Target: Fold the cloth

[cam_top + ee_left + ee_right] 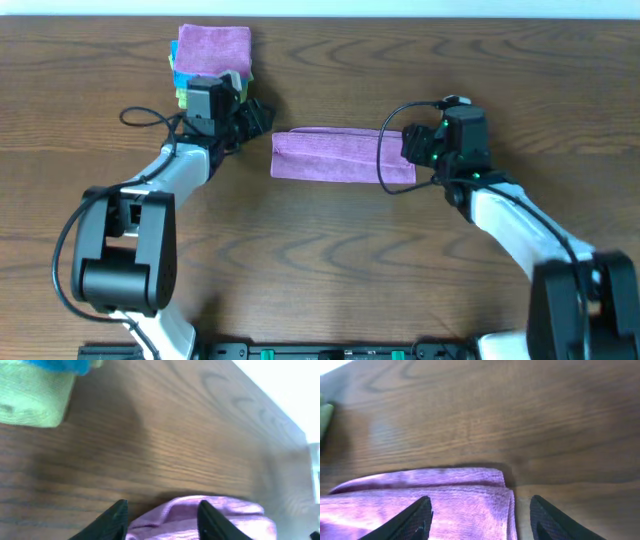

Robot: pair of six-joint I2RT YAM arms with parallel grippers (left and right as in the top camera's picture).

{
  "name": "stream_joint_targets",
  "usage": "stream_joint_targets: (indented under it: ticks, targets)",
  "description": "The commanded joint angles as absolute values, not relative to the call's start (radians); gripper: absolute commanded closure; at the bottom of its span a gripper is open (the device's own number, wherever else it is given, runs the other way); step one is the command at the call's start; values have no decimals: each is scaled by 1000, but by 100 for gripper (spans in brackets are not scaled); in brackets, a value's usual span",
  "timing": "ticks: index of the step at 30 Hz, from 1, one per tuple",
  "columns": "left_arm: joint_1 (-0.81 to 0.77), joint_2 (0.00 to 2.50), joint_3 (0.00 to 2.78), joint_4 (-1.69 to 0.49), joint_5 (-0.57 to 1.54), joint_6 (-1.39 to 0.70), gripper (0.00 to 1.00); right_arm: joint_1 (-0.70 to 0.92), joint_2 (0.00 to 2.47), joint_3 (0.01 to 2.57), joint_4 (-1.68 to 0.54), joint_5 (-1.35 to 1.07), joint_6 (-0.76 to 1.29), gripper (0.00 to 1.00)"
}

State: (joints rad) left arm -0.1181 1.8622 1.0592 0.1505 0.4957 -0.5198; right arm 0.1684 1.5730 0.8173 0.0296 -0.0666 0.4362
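Note:
A purple cloth [335, 156] lies on the wooden table as a long strip folded lengthwise. My left gripper [260, 120] is open at the cloth's left end. In the left wrist view a bunched end of the cloth [235, 512] lies between and beyond the open fingers [162, 505]. My right gripper [410, 150] is open over the cloth's right end. In the right wrist view the folded end of the cloth [420, 487] lies between the open fingers [480, 505], with bare table under the right finger.
A stack of folded cloths [212, 50], purple on top with blue and green below, sits at the back left, close behind my left gripper. Its green cloth [32, 400] and blue cloth [60, 365] show in the left wrist view. A black cable [385, 150] crosses the purple cloth's right end.

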Motion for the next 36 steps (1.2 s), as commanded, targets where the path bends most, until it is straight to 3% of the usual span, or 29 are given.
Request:
stream_joint_targets:
  ticks: [1, 4, 8, 13, 36]
  targets:
    - [-126, 1805, 1110, 119, 537, -501, 65, 169, 1510, 833, -15, -56, 433, 37]
    - [-150, 1797, 1131, 81, 577, -501, 79, 164, 1469, 833, -106, -56, 493, 34]
    - [-211, 1801, 1133, 10, 527, -489, 84, 139, 1462, 830, -206, -131, 645, 29]
    - [-295, 1822, 1133, -68, 402, -405, 88, 118, 1463, 796, -198, -196, 688, 26]
    - [-334, 1976, 1133, -107, 255, -337, 91, 106, 1510, 612, 50, -305, 867, 24]
